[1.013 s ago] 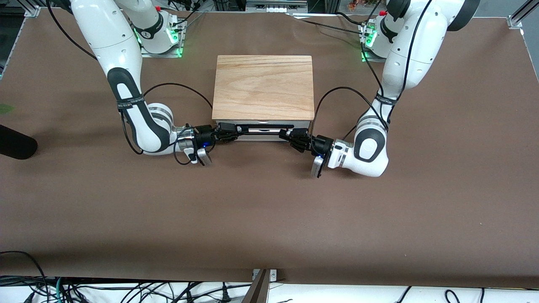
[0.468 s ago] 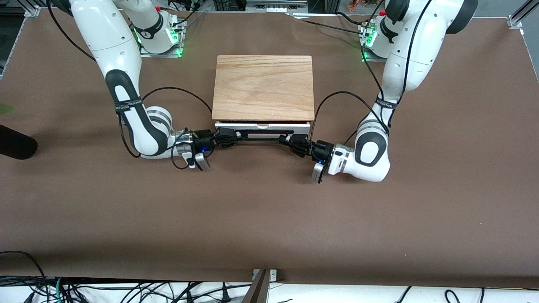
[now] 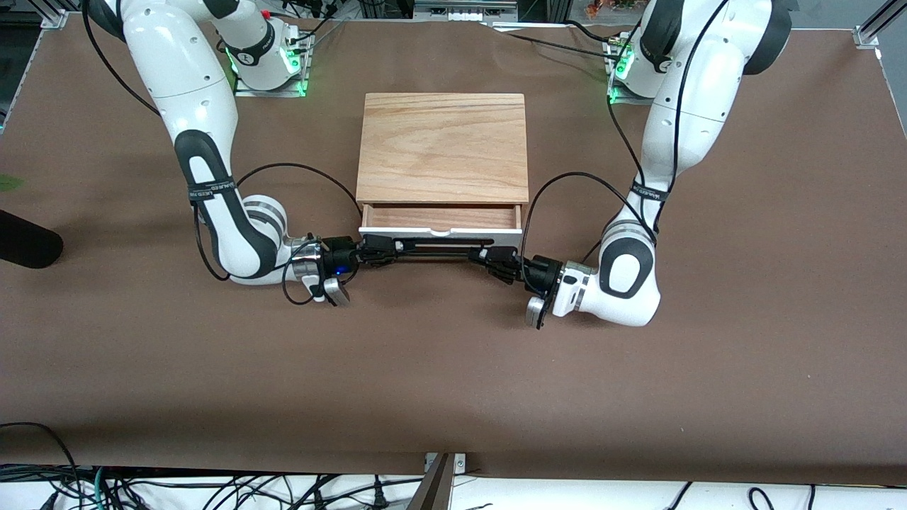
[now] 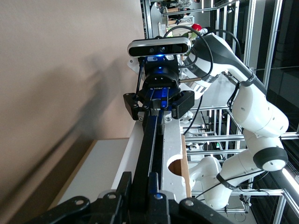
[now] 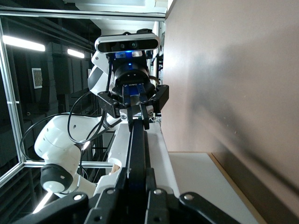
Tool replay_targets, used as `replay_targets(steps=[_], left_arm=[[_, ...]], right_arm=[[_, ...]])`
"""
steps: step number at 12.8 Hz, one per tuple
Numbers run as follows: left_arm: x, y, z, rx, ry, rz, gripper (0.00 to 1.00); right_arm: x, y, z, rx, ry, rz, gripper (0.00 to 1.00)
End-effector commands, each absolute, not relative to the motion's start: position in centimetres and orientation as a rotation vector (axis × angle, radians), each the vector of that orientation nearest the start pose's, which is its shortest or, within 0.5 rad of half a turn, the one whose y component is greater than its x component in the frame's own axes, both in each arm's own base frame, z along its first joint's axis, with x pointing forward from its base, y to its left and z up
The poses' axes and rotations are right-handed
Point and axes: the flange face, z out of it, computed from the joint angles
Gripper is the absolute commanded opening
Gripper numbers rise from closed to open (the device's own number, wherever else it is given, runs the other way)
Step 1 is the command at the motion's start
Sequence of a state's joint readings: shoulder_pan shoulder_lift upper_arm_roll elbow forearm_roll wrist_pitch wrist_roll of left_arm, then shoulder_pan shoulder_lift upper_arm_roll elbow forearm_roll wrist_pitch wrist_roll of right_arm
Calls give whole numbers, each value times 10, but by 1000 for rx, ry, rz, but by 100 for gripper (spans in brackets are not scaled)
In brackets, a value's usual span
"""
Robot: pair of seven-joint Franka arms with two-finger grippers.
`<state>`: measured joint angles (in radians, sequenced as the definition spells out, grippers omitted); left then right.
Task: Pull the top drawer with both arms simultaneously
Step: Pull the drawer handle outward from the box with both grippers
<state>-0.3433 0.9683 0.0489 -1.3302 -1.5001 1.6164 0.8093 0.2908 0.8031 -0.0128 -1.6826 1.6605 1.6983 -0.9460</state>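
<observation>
Two grippers on black bar handle point(image 3: 441, 246)

Robotics lab, aluminium framing point(image 4: 219, 121), loose cables point(image 3: 212, 489), brown-covered test table point(image 3: 453, 368), ceiling strip lights point(image 5: 28, 44)

From my console: brown matte table covering point(image 3: 453, 368) fills front view, soft shadows across it. Aluminium frame rails point(image 3: 870, 27) at corners toward bases' edge. Tangle of black cables point(image 3: 177, 489) on pale floor strip below table's near edge. Dark cylindrical object point(image 3: 25, 244) pokes in toward right arm's end. Wrist views: metal racking point(image 4: 233, 140) with bright daylight; dark room with ceiling strip lights point(image 5: 28, 44).
</observation>
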Motion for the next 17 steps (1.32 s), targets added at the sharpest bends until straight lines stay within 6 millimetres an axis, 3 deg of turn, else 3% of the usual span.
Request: replay_targets(steps=[1, 3, 9, 13, 14, 15, 16, 17], left_arm=[[675, -337, 224, 1646, -313, -185, 0], [683, -335, 226, 1671, -292, -137, 0], [693, -329, 234, 1683, -285, -92, 0], [691, -322, 225, 1686, -268, -103, 0], [688, -322, 218, 1687, -268, -107, 18], [685, -321, 208, 1690, -262, -116, 25], [683, -321, 205, 1690, -265, -114, 36], [682, -321, 202, 1692, -264, -119, 57]], right_arm=[[659, 239, 190, -1585, -36, -1, 13], [670, 234, 197, -1598, -19, -14, 13], [703, 216, 190, -1626, 2, -82, 13], [707, 211, 186, -1641, 9, -102, 16], [707, 210, 186, -1642, 10, -103, 17], [707, 209, 186, -1642, 11, -104, 20], [707, 209, 186, -1642, 11, -104, 36], [707, 209, 186, -1642, 11, -104, 67]])
